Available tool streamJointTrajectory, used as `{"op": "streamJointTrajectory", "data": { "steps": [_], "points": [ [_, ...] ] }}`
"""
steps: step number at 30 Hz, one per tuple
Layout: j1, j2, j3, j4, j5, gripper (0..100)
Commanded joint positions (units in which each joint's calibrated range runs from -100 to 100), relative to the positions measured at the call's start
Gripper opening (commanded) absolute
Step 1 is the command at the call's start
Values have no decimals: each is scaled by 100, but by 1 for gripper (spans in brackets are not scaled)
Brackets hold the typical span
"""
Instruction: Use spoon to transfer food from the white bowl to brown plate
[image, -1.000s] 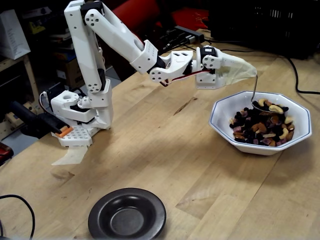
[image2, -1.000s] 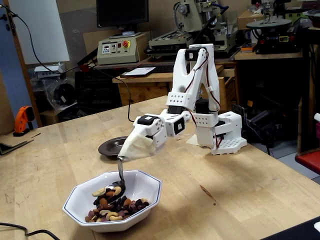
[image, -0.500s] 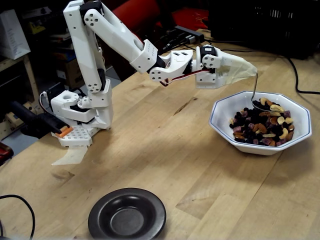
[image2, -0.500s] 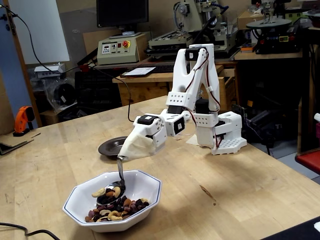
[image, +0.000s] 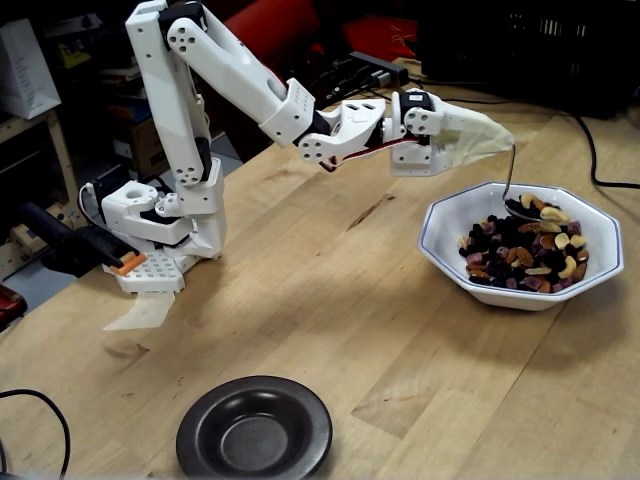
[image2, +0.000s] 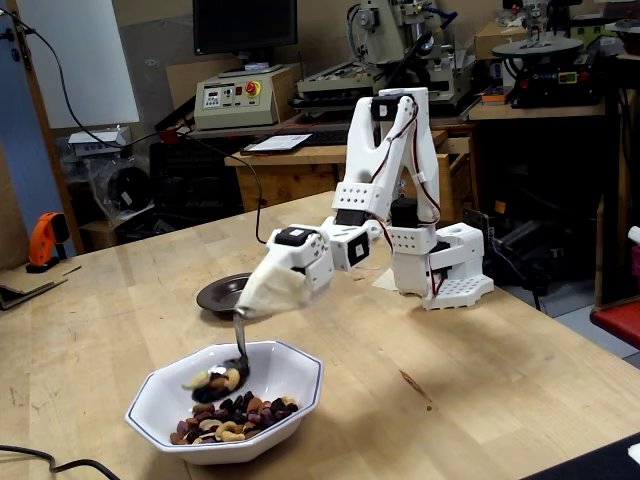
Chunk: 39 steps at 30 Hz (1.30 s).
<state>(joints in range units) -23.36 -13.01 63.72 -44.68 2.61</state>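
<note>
The white bowl (image: 441, 256) (image2: 303, 388) stands on the wooden table, holding the food (image: 526, 252) (image2: 234, 416): cashews, almonds and dark bits. The gripper (image: 506, 146) (image2: 240, 311) is wrapped in cream cloth that tapers to a point. It hangs over the bowl's rim, shut on the spoon (image: 510, 178) (image2: 241, 345). The spoon's oval end (image2: 214, 380) is just above the pile and carries a few nuts. The brown plate (image: 200, 432) (image2: 214, 294) lies empty, well apart from the bowl.
The arm's white base (image: 160, 225) (image2: 445, 270) is clamped at the table edge. A black cable (image: 30, 400) curls near the plate. Benches, machines and a monitor (image2: 245, 25) stand behind the table. Bare wood lies between bowl and plate.
The spoon has risen slightly out of the food pile with some nuts on it. The arm has lifted a little. Bowl and plate have stayed put.
</note>
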Motion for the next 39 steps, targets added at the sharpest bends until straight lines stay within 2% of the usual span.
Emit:
{"op": "streamJointTrajectory", "data": {
  "steps": [1, 7, 15, 31, 39],
  "points": [
    [54, -809, -275, -14, -24, 4],
    [121, -954, -266, -6, -24, 4],
    [758, -988, -266, -6, -24, 4],
    [914, -997, -266, -6, -24, 4],
    [1402, -1005, -275, -6, -24, 4]
  ]
}}
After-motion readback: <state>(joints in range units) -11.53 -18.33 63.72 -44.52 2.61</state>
